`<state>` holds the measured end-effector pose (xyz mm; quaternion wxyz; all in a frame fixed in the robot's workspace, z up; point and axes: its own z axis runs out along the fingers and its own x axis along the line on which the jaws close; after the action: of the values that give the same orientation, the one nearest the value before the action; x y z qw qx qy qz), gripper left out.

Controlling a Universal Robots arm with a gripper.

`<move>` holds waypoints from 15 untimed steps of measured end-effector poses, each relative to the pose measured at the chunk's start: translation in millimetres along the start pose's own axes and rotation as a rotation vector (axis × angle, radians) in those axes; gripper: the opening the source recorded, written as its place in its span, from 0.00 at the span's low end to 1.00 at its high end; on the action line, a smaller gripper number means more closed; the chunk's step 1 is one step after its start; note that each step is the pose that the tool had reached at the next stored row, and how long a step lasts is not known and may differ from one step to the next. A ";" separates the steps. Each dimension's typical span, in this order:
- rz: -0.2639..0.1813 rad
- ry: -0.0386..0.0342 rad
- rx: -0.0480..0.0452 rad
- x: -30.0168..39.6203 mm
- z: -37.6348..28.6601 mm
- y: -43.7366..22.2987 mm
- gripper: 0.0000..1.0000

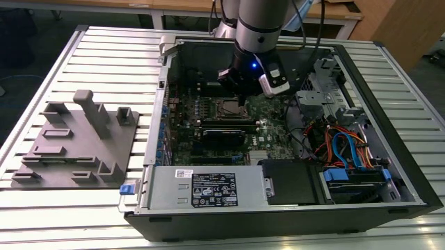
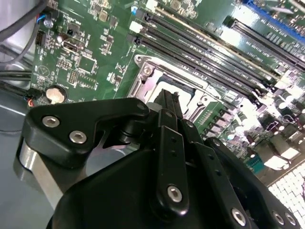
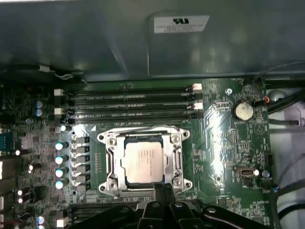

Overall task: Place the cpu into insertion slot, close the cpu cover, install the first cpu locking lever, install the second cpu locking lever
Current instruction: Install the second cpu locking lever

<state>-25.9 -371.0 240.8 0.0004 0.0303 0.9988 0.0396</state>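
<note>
One gripper, jaws together and holding nothing, hovers at the edge of the insertion slot; the cpu sits seated under the cpu cover. A misaimed push risks scraping the motherboard.

A ribbed metal worktable fills the exterior view, with wooden desks and dark floor behind it.

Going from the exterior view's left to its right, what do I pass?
Grey moulded fixture tray → green motherboard with the silver-topped square cpu → black end effector → orange and blue cable bundle.
</note>
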 end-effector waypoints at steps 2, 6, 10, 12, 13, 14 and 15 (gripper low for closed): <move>-0.006 0.0209 0.0017 -0.4 0.7 -0.1 0.10; -0.025 0.0317 0.0026 -0.4 1.1 -2.2 0.10; -0.025 0.0321 -0.0023 -0.9 1.5 -10.4 0.10; -0.024 0.0319 -0.0043 0.6 2.4 -11.9 0.10; -0.025 0.0319 -0.0044 2.3 2.9 -12.2 0.10; -0.025 0.0320 -0.0044 4.4 3.4 -12.5 0.10; -0.025 0.0320 -0.0042 6.3 3.5 -13.0 0.10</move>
<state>-32.9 -383.4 236.3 -0.0151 0.0174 0.9988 0.0421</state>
